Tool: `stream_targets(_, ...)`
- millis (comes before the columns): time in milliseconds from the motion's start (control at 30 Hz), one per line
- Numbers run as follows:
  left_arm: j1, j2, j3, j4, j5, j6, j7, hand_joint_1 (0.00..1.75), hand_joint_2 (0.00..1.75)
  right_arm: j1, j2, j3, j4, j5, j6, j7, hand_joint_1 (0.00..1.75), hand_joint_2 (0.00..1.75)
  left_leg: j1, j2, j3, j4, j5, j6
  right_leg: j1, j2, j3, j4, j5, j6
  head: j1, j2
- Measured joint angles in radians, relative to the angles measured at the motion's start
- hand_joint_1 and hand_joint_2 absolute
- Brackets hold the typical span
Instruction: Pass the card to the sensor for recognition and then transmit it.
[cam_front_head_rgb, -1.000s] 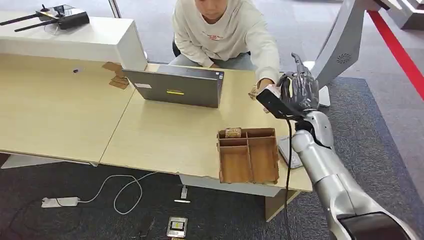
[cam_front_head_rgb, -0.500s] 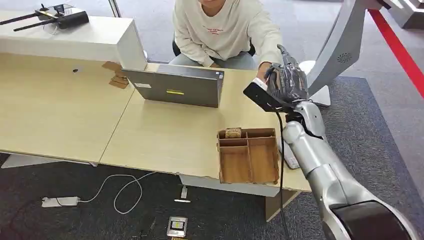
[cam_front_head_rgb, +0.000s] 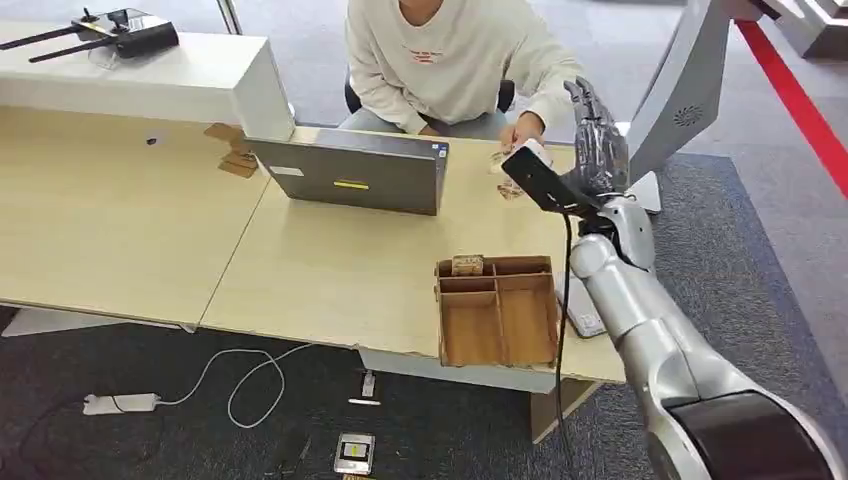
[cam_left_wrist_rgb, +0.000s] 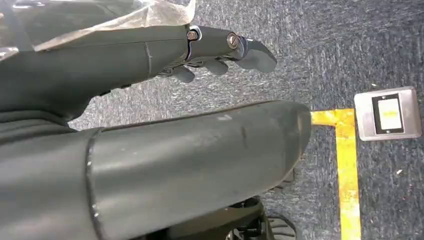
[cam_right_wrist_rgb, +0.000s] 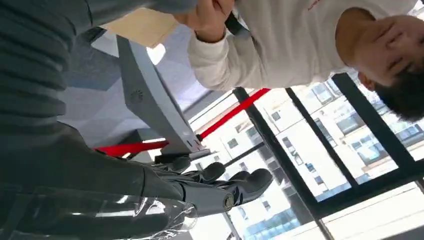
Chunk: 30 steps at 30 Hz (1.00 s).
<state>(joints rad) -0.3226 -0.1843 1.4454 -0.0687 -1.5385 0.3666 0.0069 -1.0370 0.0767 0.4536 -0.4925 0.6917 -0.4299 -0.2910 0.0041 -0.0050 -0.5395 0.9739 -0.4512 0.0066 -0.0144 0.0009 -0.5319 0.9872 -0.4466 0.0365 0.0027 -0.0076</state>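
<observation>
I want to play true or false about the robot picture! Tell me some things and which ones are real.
1. The robot's right hand is raised above the table. True.
2. The laptop is lying inside the wooden tray. False: it stands on the table, apart from the tray.
3. A person in a cream sweater sits behind the table. True.
4. The robot's left hand is resting on the laptop. False: it hangs over grey carpet with a yellow line.
5. The wooden tray has dividers making compartments. True.
</observation>
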Motion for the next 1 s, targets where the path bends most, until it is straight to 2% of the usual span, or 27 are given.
stream_targets(200, 0.006, 0.000, 0.011, 0.000, 0.000, 0.010, 0.016, 0.00, 0.00, 0.004, -0.077, -0.068, 0.000, -0.092, -0.097, -0.012, 0.00, 1.75, 0.000, 0.000, 0.000, 0.001, 0.000, 0.000, 0.000, 0.000, 0.000, 0.000, 0.000, 0.000, 0.000, 0.000)
stream_targets(367, 0.013, -0.001, 0.032, 0.000, 0.005, 0.024, 0.031, 0.00, 0.00, 0.037, -0.169, -0.149, -0.008, -0.173, -0.175, -0.016, 0.00, 1.75, 0.000, 0.000, 0.001, 0.001, 0.000, 0.001, -0.001, 0.000, 0.001, -0.001, 0.000, 0.000, 0.000, 0.000)
stream_targets(500, 0.023, -0.002, 0.044, 0.000, 0.036, 0.035, 0.047, 0.00, 0.00, 0.113, -0.265, -0.227, -0.007, -0.253, -0.191, -0.051, 0.00, 1.75, 0.000, -0.002, 0.001, 0.001, -0.001, 0.001, -0.001, -0.001, 0.002, -0.002, 0.000, 0.000, 0.000, 0.000)
stream_targets(600, 0.026, -0.003, 0.057, 0.000, 0.079, 0.038, 0.058, 0.00, 0.00, 0.188, -0.324, -0.281, -0.005, -0.277, -0.194, -0.045, 0.00, 1.75, 0.000, -0.002, 0.001, 0.001, -0.001, 0.001, -0.001, -0.001, 0.002, -0.002, 0.000, 0.001, -0.001, 0.000)
stream_targets(800, 0.036, -0.008, 0.062, 0.000, 0.137, 0.038, 0.066, 0.00, 0.00, 0.316, -0.394, -0.385, 0.015, -0.261, -0.194, -0.052, 0.00, 1.75, -0.001, -0.001, 0.001, 0.001, -0.001, 0.001, 0.000, 0.001, 0.002, -0.002, 0.000, 0.001, 0.000, 0.000)
stream_targets(1000, 0.043, -0.014, 0.063, 0.000, 0.189, 0.038, 0.067, 0.00, 0.00, 0.399, -0.426, -0.462, 0.045, -0.160, -0.194, 0.059, 0.00, 1.75, 0.000, -0.001, 0.002, 0.001, -0.001, 0.001, 0.001, 0.000, 0.003, -0.002, 0.000, 0.001, 0.000, 0.000)
